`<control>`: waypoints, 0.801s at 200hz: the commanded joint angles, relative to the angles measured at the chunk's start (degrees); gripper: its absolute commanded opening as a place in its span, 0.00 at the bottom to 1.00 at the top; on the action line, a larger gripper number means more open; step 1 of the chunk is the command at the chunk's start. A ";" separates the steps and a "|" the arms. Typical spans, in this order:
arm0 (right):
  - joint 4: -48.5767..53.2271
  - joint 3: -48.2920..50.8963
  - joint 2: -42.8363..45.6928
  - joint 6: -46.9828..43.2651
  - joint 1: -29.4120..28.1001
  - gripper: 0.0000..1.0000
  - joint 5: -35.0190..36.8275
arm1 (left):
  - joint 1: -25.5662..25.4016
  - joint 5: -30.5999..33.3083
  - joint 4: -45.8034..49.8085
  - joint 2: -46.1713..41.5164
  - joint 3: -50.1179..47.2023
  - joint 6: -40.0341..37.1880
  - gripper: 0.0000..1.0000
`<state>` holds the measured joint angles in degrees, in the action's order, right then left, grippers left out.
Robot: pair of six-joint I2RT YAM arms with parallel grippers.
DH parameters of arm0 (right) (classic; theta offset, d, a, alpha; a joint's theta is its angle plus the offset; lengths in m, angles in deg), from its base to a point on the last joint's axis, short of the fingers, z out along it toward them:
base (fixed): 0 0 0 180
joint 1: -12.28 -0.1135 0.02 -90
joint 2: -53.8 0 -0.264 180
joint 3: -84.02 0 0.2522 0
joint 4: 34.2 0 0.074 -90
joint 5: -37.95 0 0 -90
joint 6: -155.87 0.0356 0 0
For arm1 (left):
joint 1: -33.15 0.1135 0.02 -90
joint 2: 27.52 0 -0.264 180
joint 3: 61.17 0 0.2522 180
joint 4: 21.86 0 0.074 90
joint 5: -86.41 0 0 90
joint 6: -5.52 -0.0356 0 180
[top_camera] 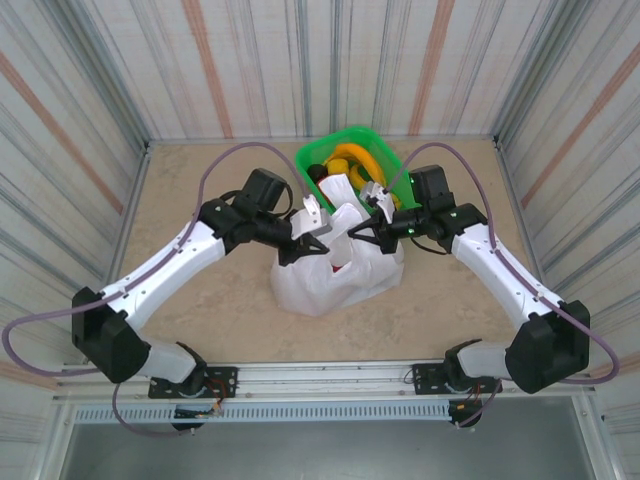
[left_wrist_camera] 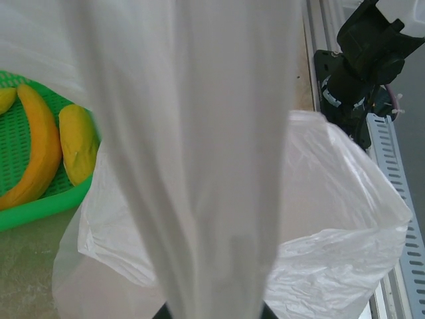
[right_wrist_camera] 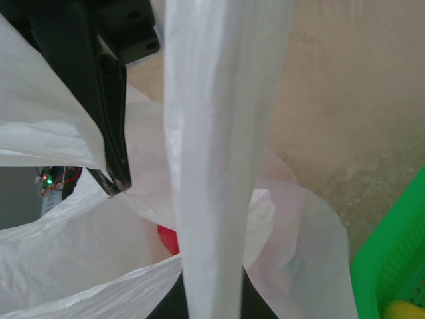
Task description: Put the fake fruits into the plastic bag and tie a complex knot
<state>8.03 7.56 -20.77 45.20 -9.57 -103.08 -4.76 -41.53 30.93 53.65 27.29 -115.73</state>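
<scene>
You see the plastic bag [top_camera: 335, 275], white and translucent, standing at the middle of the table [top_camera: 200, 310], its mouth pulled up and open. Through the film shows one red fruit [right_wrist_camera: 169, 239], low inside the bag; what else it holds you cannot tell.

Just behind the bag, at the middle of the far edge of the table, sits a green basket [top_camera: 375, 145]. It holds yellow bananas [top_camera: 350, 160] and a dark piece [top_camera: 317, 173].

Above the bag, the left gripper [top_camera: 322, 243] and the right gripper [top_camera: 354, 233] meet almost tip to tip. Each is clenched on the bag's film.

The left wrist view shows a handle loop [left_wrist_camera: 199, 166], stretched into a taut white strip running up from between the fingers. Two bananas lie in the basket to its left.

The right wrist view shows the other handle loop [right_wrist_camera: 219, 133] pulled taut the same way. The left gripper's black finger crosses the upper left. The basket's corner sits at the lower right, with a bit of yellow in it.
</scene>
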 commanded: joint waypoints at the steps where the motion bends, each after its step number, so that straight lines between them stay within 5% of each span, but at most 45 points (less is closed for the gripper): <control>1: -1.16 -0.70 0.20 -1.70 -0.44 0.00 -3.32 | -0.21 -0.52 2.87 1.94 3.25 -1.19 0.00; 28: -2.57 0.33 0.55 -2.12 -0.39 0.05 -4.51 | -0.18 -0.52 3.67 4.28 5.25 -0.84 0.00; 93: -2.58 0.31 0.75 -4.29 0.07 0.33 -6.85 | -0.22 0.47 6.26 6.95 8.34 -1.71 0.00; 160: -3.40 -2.49 -1.44 -3.51 0.12 0.43 -9.68 | 0.81 1.89 8.26 5.43 7.72 -2.94 0.00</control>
<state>5.01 7.37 -20.98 42.23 -9.57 -110.53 -4.68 -40.32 37.20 60.07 34.77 -117.15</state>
